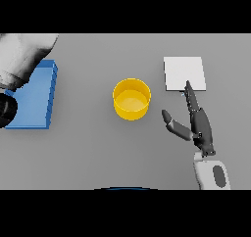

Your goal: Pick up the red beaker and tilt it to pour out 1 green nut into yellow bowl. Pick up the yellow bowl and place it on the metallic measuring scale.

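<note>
Nearest to the camera is the right hand (200,126), which comes in from the lower edge on a white and grey forearm; its dark fingers (190,95) are stretched straight forward and the thumb (175,126) spreads out to the side, so the hand is fully open and holds nothing. Beside the thumb, a little further away and apart from it, stands the yellow bowl (131,99), a round, smooth cup with a thin wall and a flat bottom; I see no green nut in it. Just beyond the fingertips lies the metallic measuring scale (184,73), a flat, pale square plate with a matt surface, and the fingertips reach over its near edge. Far on the other side of the bowl from this hand is a blue tray (41,96), rectangular, with low walls. Above the tray's near corner is the left hand (6,109), only a dark part at the edge of the view, and I cannot tell its state. The red beaker is not visible anywhere. I judge that the step in hand is getting the red beaker and pouring the nut; the next move calls for keeping the open right hand waiting while the left arm goes on with the beaker, and only afterwards lifting the bowl level onto the scale.
</note>
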